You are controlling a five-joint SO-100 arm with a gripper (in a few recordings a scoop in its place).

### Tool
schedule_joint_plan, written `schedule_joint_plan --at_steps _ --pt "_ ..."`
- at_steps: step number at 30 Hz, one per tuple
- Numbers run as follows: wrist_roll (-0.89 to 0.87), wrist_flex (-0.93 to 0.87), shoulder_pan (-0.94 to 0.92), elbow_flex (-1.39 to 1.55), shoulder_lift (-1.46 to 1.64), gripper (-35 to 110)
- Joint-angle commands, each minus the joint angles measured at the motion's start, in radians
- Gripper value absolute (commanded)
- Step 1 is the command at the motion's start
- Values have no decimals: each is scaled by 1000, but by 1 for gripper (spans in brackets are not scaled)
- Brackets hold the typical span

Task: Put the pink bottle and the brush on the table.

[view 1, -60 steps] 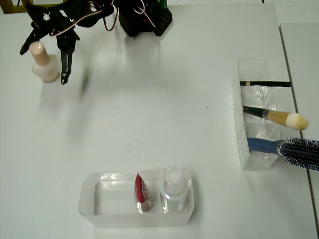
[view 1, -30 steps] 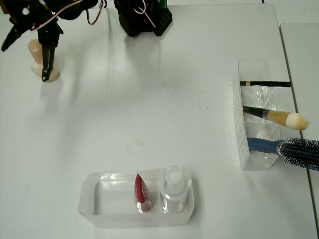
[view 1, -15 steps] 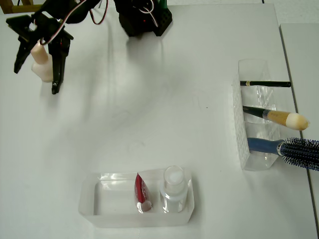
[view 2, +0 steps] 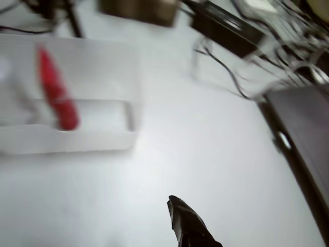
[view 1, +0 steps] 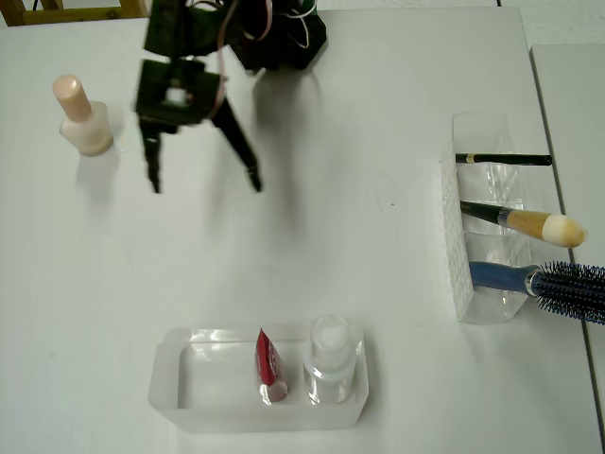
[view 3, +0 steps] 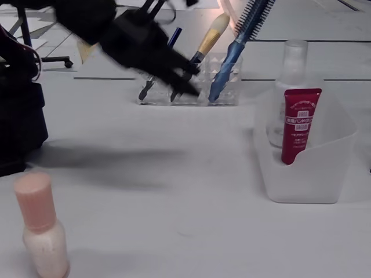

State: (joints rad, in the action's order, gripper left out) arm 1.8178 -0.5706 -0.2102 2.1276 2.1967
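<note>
The pink bottle (view 1: pixel 83 118) (view 3: pixel 40 231) stands upright and free on the white table (view 1: pixel 359 246) at the far left of the overhead view. My gripper (view 1: pixel 205 184) (view 3: pixel 188 81) hangs above the table to the right of the bottle, wide open and holding nothing; one dark fingertip (view 2: pixel 186 224) shows in the blurred wrist view. The brush (view 1: pixel 529 224) (view 3: pixel 210 35), with its gold ferrule and cream tip, leans in the clear holder (view 1: pixel 470 241) at the right edge, far from the gripper.
The holder also carries a thin black stick (view 1: pixel 503 159) and a blue hairbrush (view 1: pixel 553 281). A clear tray (view 1: pixel 175 378) at the front holds a red tube (view 1: pixel 267 364) and a white-capped clear bottle (view 1: pixel 330 359). The arm's black base (view 1: pixel 274 33) is at the back.
The open gripper has swung right, away from the pink bottle it straddled, and its jaws have closed a little. The bottle stays standing in place.
</note>
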Motion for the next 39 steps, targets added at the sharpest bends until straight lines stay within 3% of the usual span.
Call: schedule_joint_plan --at_steps 1,13,22,39 --pt "0 -14 94 -43 25 51" --pt "-2 37 448 -67 -92 48" --pt "-21 178 634 -160 -241 47" --pt "-160 325 821 -414 -623 42"
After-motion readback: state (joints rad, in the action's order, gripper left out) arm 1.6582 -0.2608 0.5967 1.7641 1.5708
